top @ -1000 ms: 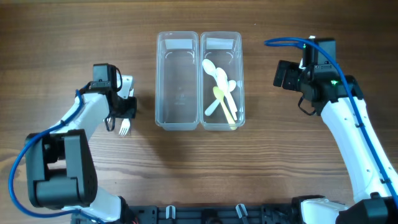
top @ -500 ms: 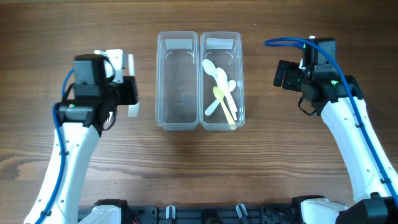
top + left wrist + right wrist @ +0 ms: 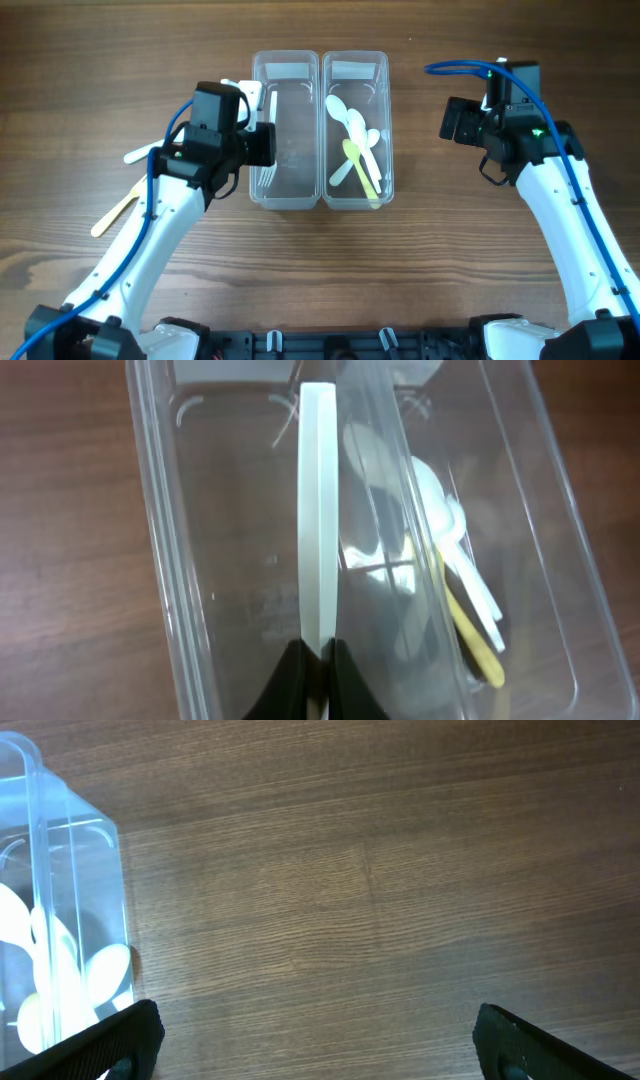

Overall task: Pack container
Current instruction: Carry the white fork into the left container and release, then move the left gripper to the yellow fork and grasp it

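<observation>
Left pincer [image 3: 319,652] clamped on white utensil [image 3: 318,510], hanging over the empty left bin [image 3: 150,530] mid-table.
Keep the utensil parallel to the bin's long walls and go lower before you release, so it doesn't bounce or bridge over into the right bin [image 3: 386,130] with the spoons [image 3: 350,125]. Right pincer [image 3: 320,1045] is spread wide, empty, toward the table's right edge; leave it parked.

Left arm [image 3: 168,222] stretches from lower left up toward frame centre. Left gripper [image 3: 318,665] pinched tight on utensil [image 3: 319,510]. Right arm [image 3: 562,212] bent along right edge. Right gripper [image 3: 318,1038] upper right, jaws wide apart.
</observation>
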Controlling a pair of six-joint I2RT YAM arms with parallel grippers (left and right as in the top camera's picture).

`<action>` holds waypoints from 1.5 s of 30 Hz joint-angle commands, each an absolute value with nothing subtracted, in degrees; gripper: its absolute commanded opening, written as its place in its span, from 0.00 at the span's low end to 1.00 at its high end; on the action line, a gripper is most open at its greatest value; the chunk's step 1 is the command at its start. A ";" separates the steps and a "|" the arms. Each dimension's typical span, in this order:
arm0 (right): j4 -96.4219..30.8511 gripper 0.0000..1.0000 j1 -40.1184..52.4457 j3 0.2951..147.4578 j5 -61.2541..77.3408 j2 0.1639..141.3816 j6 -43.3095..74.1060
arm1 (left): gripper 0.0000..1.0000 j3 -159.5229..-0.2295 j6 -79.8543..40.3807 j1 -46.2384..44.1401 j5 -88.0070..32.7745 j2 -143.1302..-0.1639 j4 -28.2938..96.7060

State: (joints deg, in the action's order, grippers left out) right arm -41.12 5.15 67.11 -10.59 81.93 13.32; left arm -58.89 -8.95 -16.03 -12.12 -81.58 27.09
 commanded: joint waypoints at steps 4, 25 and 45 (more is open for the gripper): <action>-40.97 1.00 5.02 67.88 -11.60 82.30 12.62 | 0.70 -59.55 -6.35 -15.73 -13.04 -81.78 23.59; -40.97 1.00 5.02 67.88 -11.60 82.28 12.60 | 1.00 -58.17 -30.63 26.11 -5.67 -78.54 41.58; -40.97 1.00 5.02 67.88 -11.60 82.30 12.60 | 1.00 -44.34 -69.80 32.03 3.18 -81.93 31.62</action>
